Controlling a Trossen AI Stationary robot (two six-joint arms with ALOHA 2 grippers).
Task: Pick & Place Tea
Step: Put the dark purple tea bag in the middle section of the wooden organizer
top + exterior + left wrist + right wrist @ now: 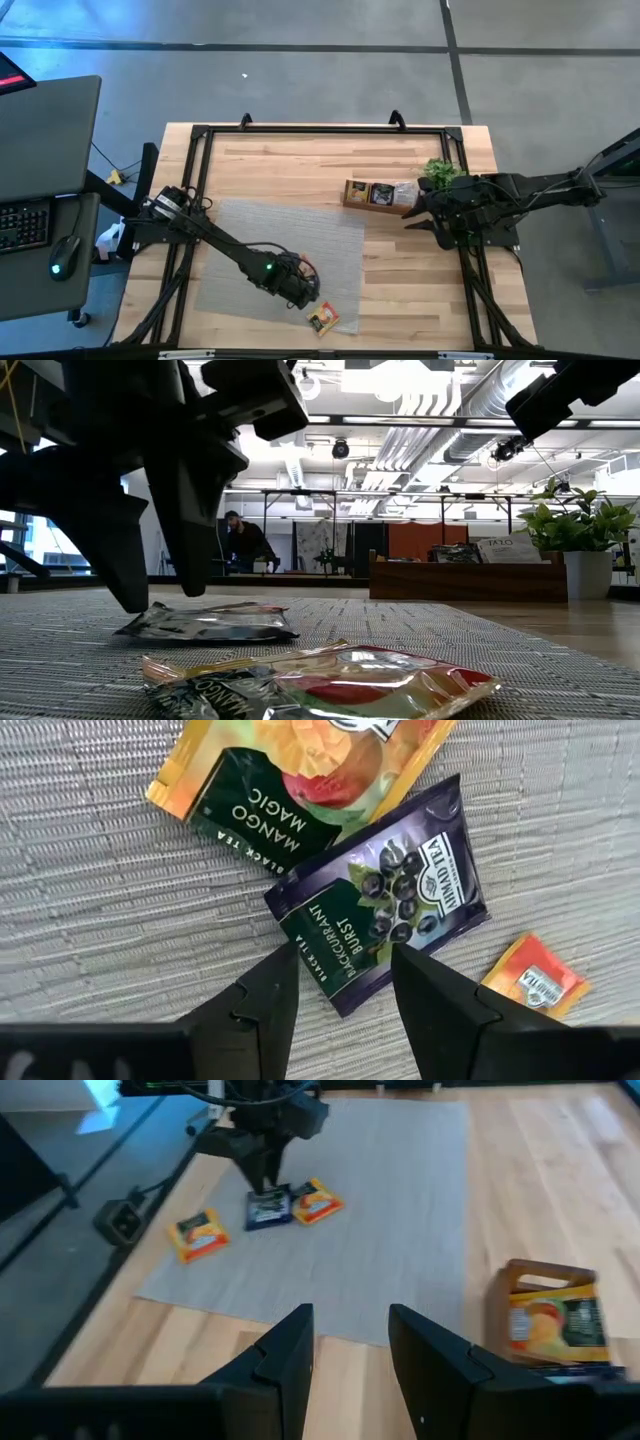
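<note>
My left gripper (pixel 345 965) is open and points down over the grey mat. Its fingers stand on either side of one end of a dark blackcurrant tea sachet (pixel 385 895), which lies flat on the mat (pixel 210 622). An orange mango sachet (pixel 290 780) lies beside it, slightly overlapping it. Another orange sachet (pixel 535 980) lies apart, also seen in the high view (pixel 322 318). More sachets stand in the wooden tray (pixel 380 193). My right gripper (pixel 350 1345) is open and hovers beside the tray (pixel 555 1320), touching nothing. My left gripper comes at the dark sachet from above, pointing down, with one fingertip (pixel 285 965) on each side of the sachet's end (pixel 345 975). I cannot tell whether the fingers touch the sachet. It lies flat on the mat.
The grey woven mat (pixel 290 240) covers the table's middle and left. The long wooden tray sits toward the right, with a small green potted plant (pixel 440 172) just behind it. A black frame (pixel 200 135) runs along the table's edges. Bare wood lies between mat and tray.
</note>
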